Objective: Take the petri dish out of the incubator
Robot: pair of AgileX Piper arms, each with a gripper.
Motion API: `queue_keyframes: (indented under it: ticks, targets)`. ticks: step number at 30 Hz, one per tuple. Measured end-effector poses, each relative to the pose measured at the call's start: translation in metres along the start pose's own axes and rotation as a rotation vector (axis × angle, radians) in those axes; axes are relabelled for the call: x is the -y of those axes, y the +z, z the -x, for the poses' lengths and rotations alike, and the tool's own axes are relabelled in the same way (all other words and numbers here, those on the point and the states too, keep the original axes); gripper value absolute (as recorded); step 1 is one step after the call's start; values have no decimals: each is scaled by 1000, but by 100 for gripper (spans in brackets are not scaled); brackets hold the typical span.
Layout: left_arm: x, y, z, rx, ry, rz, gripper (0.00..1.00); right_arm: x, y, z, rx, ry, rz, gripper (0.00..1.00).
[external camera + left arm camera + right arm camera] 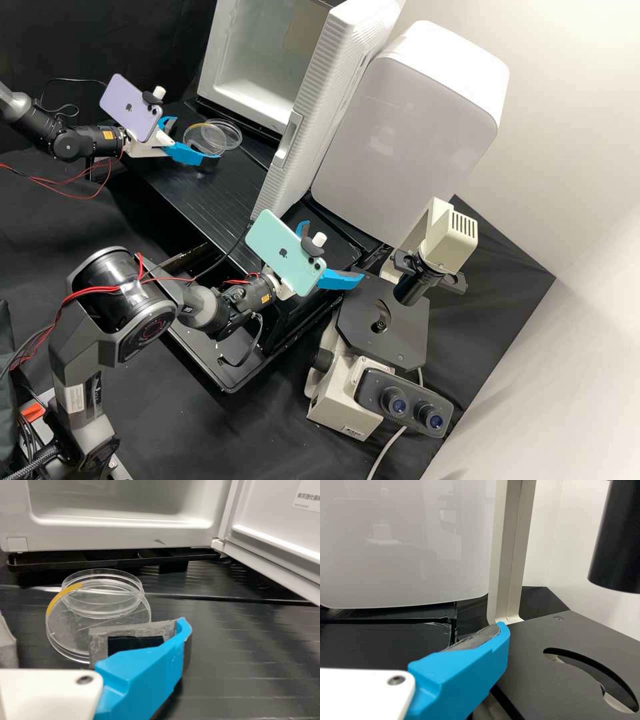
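The clear petri dish [213, 137] [97, 610], with a yellow strip on its rim, lies on the black bench just in front of the white incubator [257, 60] [120, 510]. The incubator's door [400, 127] stands swung open. My left gripper [195, 139] [92, 630] is open right at the dish; one blue finger [145, 665] overlaps its near rim, and nothing is gripped. My right gripper [333, 252] is open and holds nothing, low beside the door, with its blue finger [470, 665] over the edge of the microscope stage [560, 650].
A white microscope [373, 387] with a black stage [383, 320] and a dark condenser [417, 280] [620, 535] stands to the right of the bench. The open door stands between the incubator's opening and the other white box. Red cables [60, 187] trail on the left.
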Motion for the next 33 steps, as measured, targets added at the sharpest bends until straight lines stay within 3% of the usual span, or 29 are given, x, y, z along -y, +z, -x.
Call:
queue_keyframes:
  ticks: [19, 33]
  targets:
    - [-2, -1, -1, -17, 8, 16, 0, 0, 0, 0, 0, 0, 0, 100]
    - [-5, 3, -4, -8, -14, 25, 0, 0, 0, 0, 0, 0, 0, 100]
